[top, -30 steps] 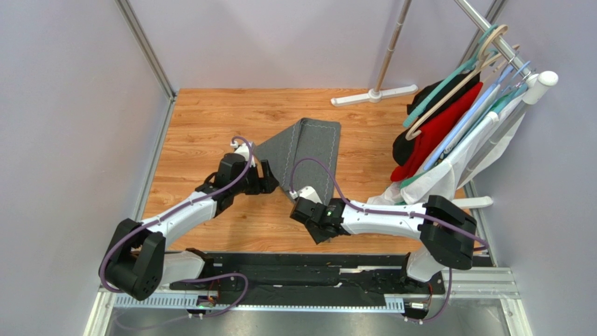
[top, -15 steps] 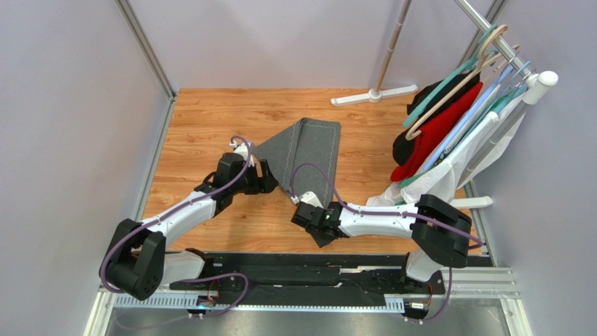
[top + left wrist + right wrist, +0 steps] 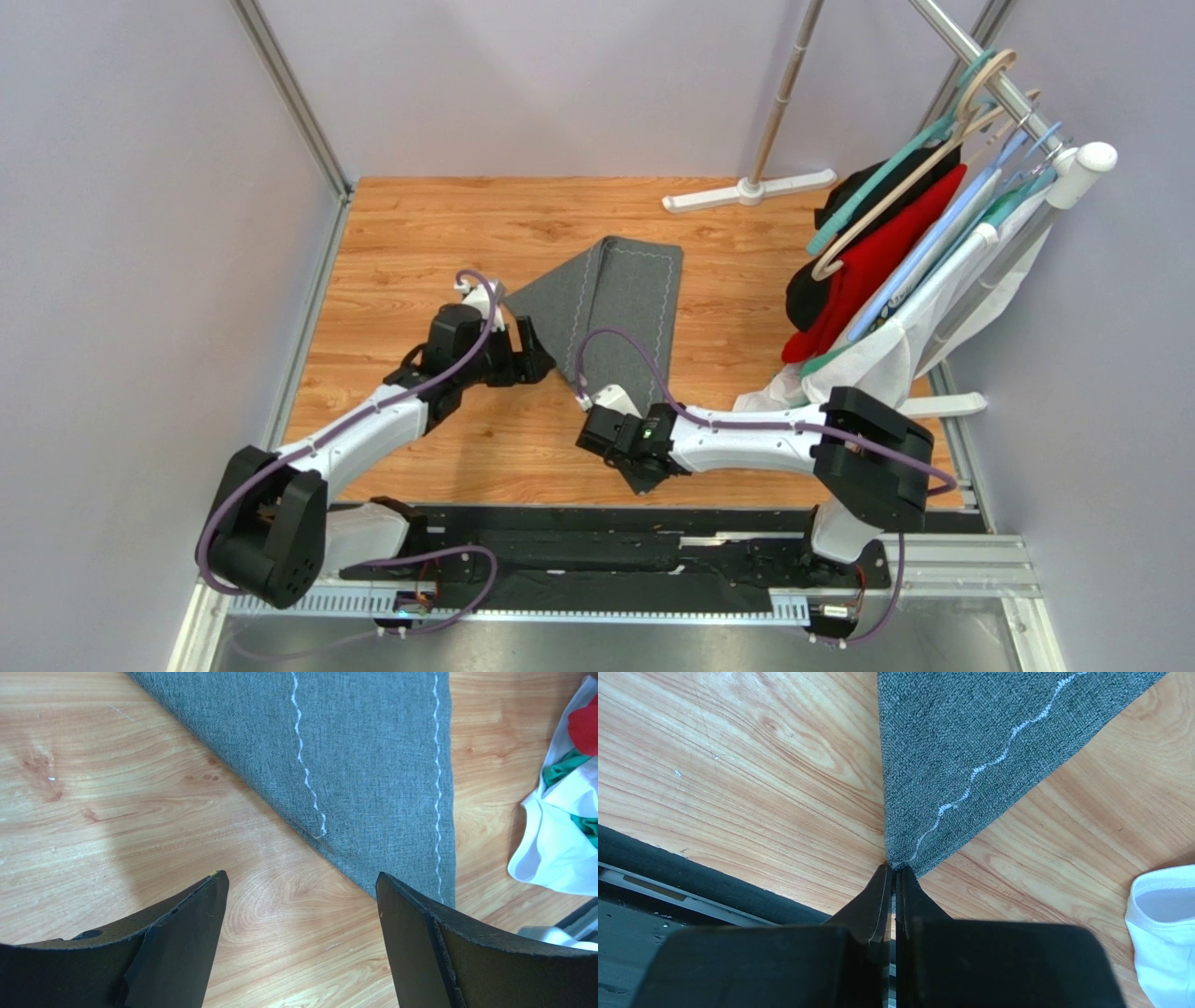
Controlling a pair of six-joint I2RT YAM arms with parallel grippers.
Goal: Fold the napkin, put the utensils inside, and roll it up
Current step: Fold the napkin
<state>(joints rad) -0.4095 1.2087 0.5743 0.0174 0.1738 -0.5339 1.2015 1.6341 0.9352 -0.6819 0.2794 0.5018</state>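
The dark grey napkin [image 3: 617,294] lies folded into a tapering shape on the wood floor, its narrow end toward the arms. My right gripper [image 3: 603,415] is shut on that near corner. In the right wrist view the fingers [image 3: 893,868] are pressed together on the napkin [image 3: 976,749] tip. My left gripper [image 3: 537,361] stands open just left of the napkin's slanted edge. In the left wrist view its gap [image 3: 302,878] holds only bare wood, and the napkin [image 3: 365,763] lies beyond it. The utensils are out of view.
Red and black garments on hangers [image 3: 877,252] and a white cloth [image 3: 856,364] crowd the right side. The rack's white foot [image 3: 751,189] lies at the back. A black rail [image 3: 617,539] runs along the near edge, and grey walls enclose the floor.
The right gripper has closed onto the napkin's near corner and its arm has drawn slightly left and nearer. The left arm has barely shifted, still open.
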